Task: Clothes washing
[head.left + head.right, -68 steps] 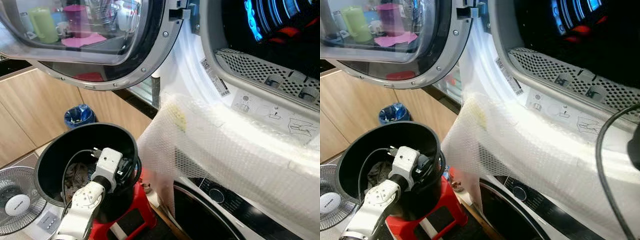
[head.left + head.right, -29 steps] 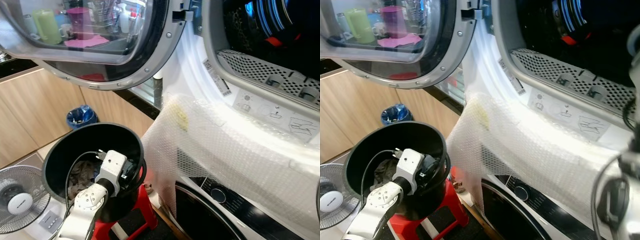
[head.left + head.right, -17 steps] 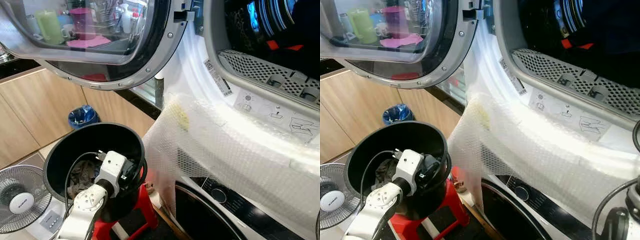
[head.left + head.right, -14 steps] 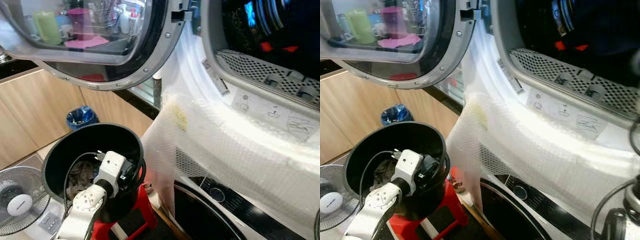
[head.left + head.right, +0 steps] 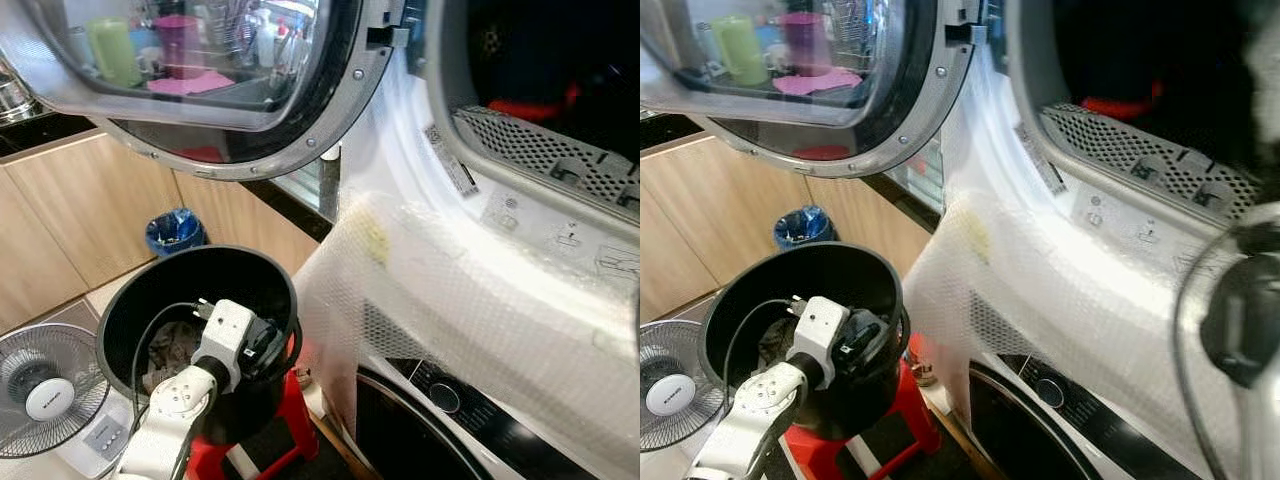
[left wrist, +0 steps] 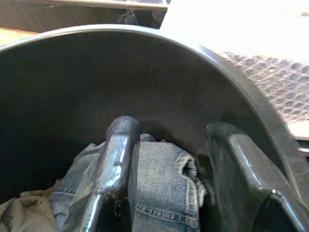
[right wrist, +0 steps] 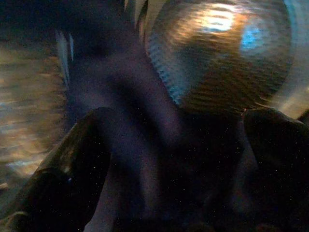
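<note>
My left end effector [image 6: 164, 159] sits nearest, reaching down inside the black bucket [image 5: 135, 300], its two fingers spread apart and straddling a fold of blue jeans [image 6: 159, 183] without gripping it. Beside the jeans lies one olive-brown garment [image 6: 19, 212], so I count two pieces left in the bucket, though more may be buried underneath. The bucket stands on one red stool [image 5: 290, 425], with one white fan [image 5: 45, 385] just beside it on the floor.

Further out, bubble wrap [image 5: 470, 300] drapes over the front of the lower machine, above its one round dial [image 5: 443, 398]. Above that the upper machine's door [image 5: 220, 80] is swung wide open, and something red [image 5: 525, 105] lies in the dark drum. My right end effector [image 7: 178, 159] is up inside that drum [image 7: 217, 53], fingers parted; whether it has hold of the dark blurred cloth between them I cannot tell.

I judge loading partly done: some laundry is in, the jeans and olive piece remain, then closing the door.
</note>
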